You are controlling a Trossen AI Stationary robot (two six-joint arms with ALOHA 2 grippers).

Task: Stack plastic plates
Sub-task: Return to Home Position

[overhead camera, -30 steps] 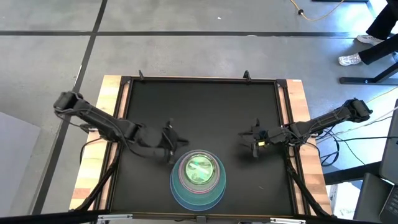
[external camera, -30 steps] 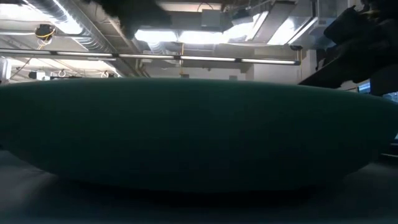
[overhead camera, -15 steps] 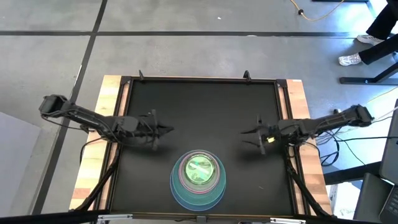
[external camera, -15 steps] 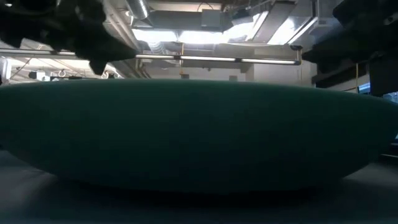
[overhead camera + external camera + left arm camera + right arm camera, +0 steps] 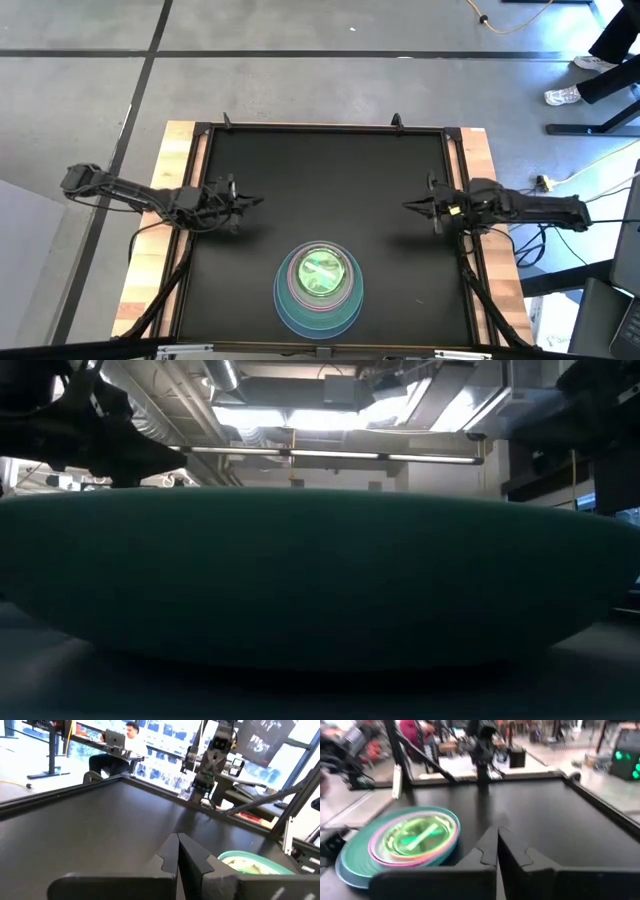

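The plastic plates (image 5: 318,288) stand nested in one stack near the table's near edge, middle: a large blue one at the bottom, green, pink and small translucent ones inside. The stack also shows in the right wrist view (image 5: 402,842), and its dark side fills the low view (image 5: 320,575). My left gripper (image 5: 258,203) hovers shut at the table's left, up and left of the stack, its fingers together (image 5: 178,851). My right gripper (image 5: 408,207) hovers shut at the table's right, fingers together (image 5: 497,845). Neither holds anything.
The black table mat (image 5: 325,170) lies bare behind the stack, framed by a raised rim (image 5: 320,127) and wooden side strips (image 5: 478,200). People sit at desks in the room beyond the table (image 5: 120,747).
Both grippers have drawn back from the plate stack: the left toward the table's left edge, the right toward the right edge, both a little toward the far edge. Both have shut. The stack has stayed where it was.
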